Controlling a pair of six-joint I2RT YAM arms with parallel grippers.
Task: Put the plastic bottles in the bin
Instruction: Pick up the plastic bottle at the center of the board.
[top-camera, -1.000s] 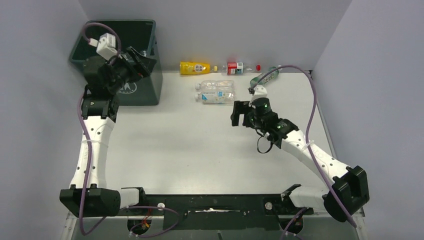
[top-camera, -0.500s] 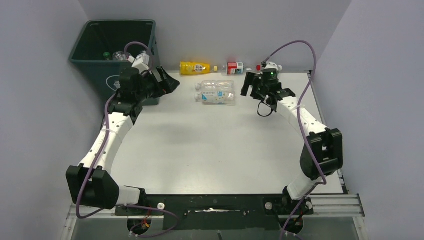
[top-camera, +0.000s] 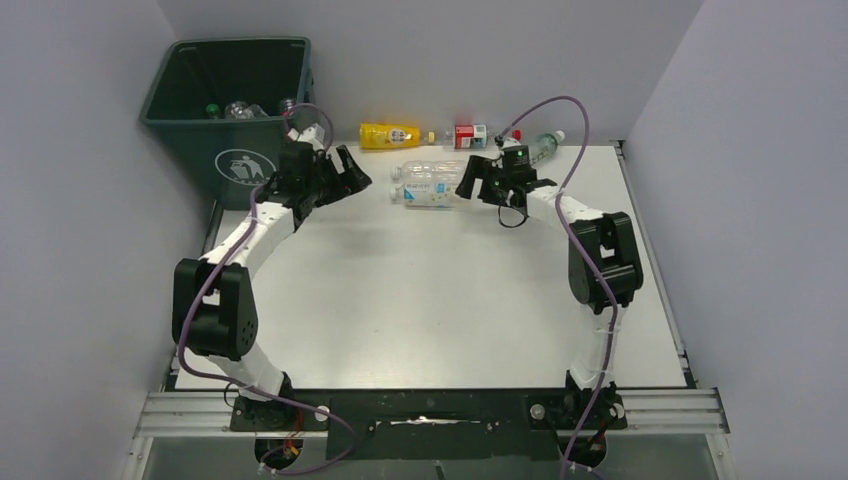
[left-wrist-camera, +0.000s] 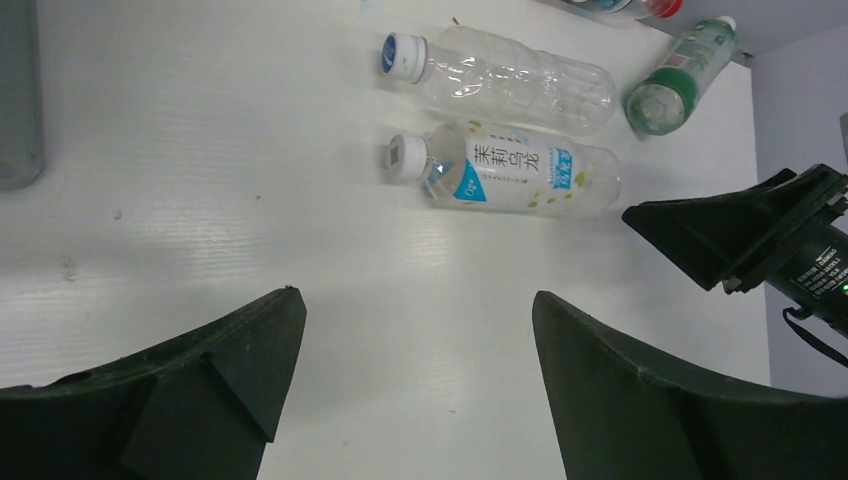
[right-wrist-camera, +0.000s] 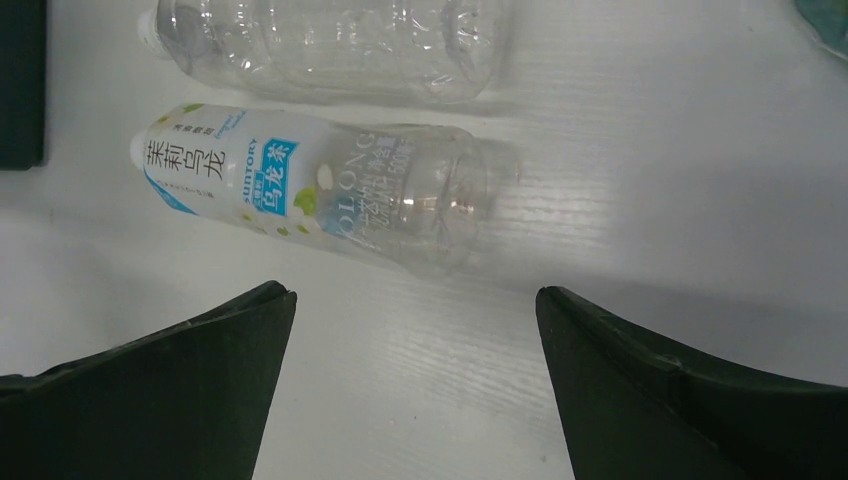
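Observation:
The dark green bin (top-camera: 235, 100) stands at the back left with several bottles inside (top-camera: 240, 110). Two clear bottles lie side by side mid-back: a plain one (top-camera: 432, 171) (left-wrist-camera: 500, 75) (right-wrist-camera: 330, 45) and a blue-and-white labelled one (top-camera: 432, 193) (left-wrist-camera: 510, 170) (right-wrist-camera: 310, 185). A yellow bottle (top-camera: 390, 135), a red-labelled bottle (top-camera: 470, 135) and a green-labelled bottle (top-camera: 540, 147) (left-wrist-camera: 680, 80) lie along the back wall. My left gripper (top-camera: 352, 175) (left-wrist-camera: 415, 300) is open and empty, left of the clear pair. My right gripper (top-camera: 468, 180) (right-wrist-camera: 415, 295) is open and empty at their right ends.
The back wall runs just behind the bottles. The bin's right wall (left-wrist-camera: 18, 90) is close to my left gripper. My right gripper's finger (left-wrist-camera: 740, 235) shows in the left wrist view beside the labelled bottle.
My left arm came away from over the bin, down and right onto the table. My right arm swung from mid-table to the back, then left to the clear bottles.

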